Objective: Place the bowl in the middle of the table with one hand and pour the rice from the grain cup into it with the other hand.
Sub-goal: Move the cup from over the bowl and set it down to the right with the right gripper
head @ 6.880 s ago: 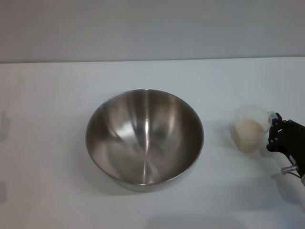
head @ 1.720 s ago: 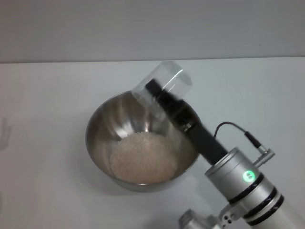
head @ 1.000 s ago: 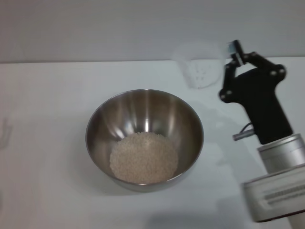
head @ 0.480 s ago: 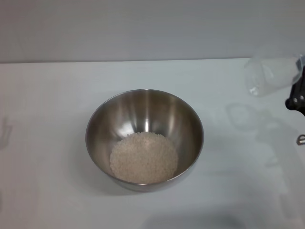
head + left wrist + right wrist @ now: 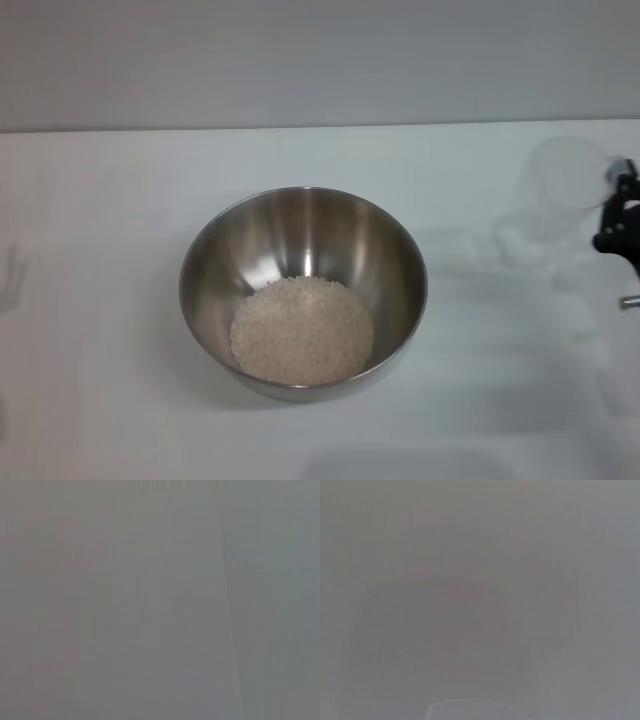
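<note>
The steel bowl (image 5: 303, 290) stands in the middle of the white table (image 5: 110, 250). The rice (image 5: 302, 330) lies as a pale heap in its bottom. The clear grain cup (image 5: 563, 190) is upright and empty at the far right, a little above the table by its shadow. My right gripper (image 5: 614, 205) shows only as a black tip at the right edge, gripping the cup's side. The right wrist view shows only a grey blur with a faint curved rim (image 5: 470, 704). My left gripper is out of view, and the left wrist view is plain grey.
A grey wall (image 5: 320, 60) runs behind the table's far edge. Faint shadows of the cup and arm (image 5: 520, 245) lie on the table to the right of the bowl.
The cup was tipped over the bowl and the rice ran in. My right gripper then carried the empty cup back to the right, turned it upright and lowered it.
</note>
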You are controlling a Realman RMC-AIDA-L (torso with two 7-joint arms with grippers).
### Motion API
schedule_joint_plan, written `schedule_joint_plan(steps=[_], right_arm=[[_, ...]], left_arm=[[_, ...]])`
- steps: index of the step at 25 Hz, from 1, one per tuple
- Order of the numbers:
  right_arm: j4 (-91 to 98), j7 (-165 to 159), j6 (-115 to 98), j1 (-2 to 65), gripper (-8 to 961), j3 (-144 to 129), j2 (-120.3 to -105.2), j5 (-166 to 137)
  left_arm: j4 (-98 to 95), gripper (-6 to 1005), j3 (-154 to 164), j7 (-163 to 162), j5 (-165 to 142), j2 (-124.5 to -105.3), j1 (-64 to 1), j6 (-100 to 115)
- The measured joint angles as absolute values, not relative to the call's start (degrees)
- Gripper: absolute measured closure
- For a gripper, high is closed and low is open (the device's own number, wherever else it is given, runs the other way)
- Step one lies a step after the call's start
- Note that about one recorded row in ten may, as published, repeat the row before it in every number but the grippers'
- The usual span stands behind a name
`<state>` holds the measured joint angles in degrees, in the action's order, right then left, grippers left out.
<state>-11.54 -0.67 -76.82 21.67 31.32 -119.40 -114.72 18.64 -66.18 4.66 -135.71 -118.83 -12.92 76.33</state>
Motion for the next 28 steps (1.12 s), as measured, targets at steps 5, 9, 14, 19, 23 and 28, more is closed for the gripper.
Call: schedule_joint_plan(steps=[5,9,14,19,23,28], right_arm=[[-10.93,-0.68,-71.06,24.19,936,30.8,-119.29,-116.72],[-10.86,-0.46,-66.13,25.96,935,30.76,-119.31,-119.54],[-10.76,-0.35,-62.59,27.66,932,30.76,-119.33,-121.73],[-10.68,-0.3,-59.78,28.82,930,30.76,-119.26,-122.89],[-10.44,-0.22,-58.08,29.64,928,30.76,-119.26,-123.71],[-10.23,-0.18,-56.61,30.56,926,30.76,-119.26,-125.08]], left_arm=[[18.62,165,-66.03,4.66,-135.69,-118.83,-12.92,76.28],[18.68,165,-65.66,4.66,-135.7,-118.83,-12.92,76.29],[18.71,165,-65.48,4.66,-135.7,-118.86,-12.95,76.31],[18.72,165,-65.45,4.66,-135.7,-118.92,-13.1,76.29],[18.72,165,-65.37,4.66,-135.7,-118.92,-13.2,76.28],[18.72,165,-65.37,4.66,-135.7,-118.91,-13.27,76.28]])
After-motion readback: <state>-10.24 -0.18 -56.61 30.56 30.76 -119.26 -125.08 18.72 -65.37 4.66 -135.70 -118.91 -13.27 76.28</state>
